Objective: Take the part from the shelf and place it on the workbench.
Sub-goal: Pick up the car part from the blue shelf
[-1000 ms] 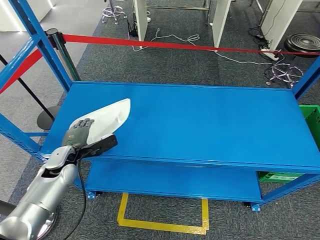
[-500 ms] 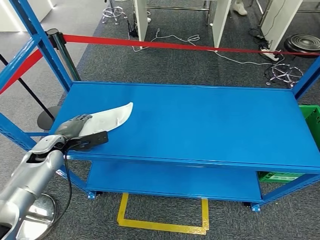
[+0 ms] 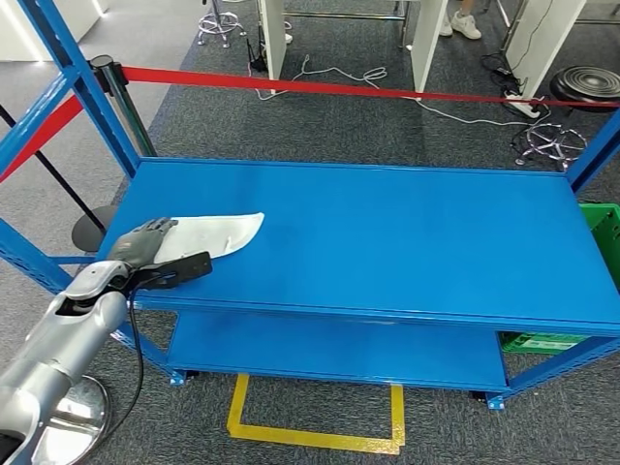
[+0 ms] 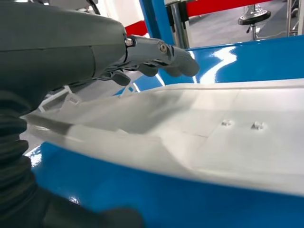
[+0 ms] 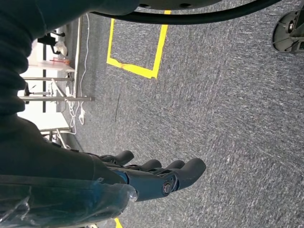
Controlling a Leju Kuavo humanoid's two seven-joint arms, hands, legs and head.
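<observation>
A long white curved part point(image 3: 216, 234) lies low and nearly flat on the left end of the blue top deck point(image 3: 380, 232). My left hand point(image 3: 142, 247) holds its near end, fingers over the top and the dark wrist-camera mount near the deck's front edge. In the left wrist view the fingers point(image 4: 168, 52) reach over the white part point(image 4: 201, 128), whose pale surface rests against the glossy blue. My right hand point(image 5: 150, 178) hangs over the grey carpet, fingers loosely extended and holding nothing.
Blue frame uprights point(image 3: 80, 87) stand at the left, and a red barrier tape point(image 3: 329, 87) runs behind the deck. A lower blue shelf point(image 3: 329, 349) sits beneath. A green crate point(image 3: 604, 232) is at the right, yellow floor marking point(image 3: 314, 436) in front, a person's shoes point(image 3: 460, 24) far back.
The left arm has shifted slightly to the left. The part's raised far tip has come down, and it now lies flatter on the deck.
</observation>
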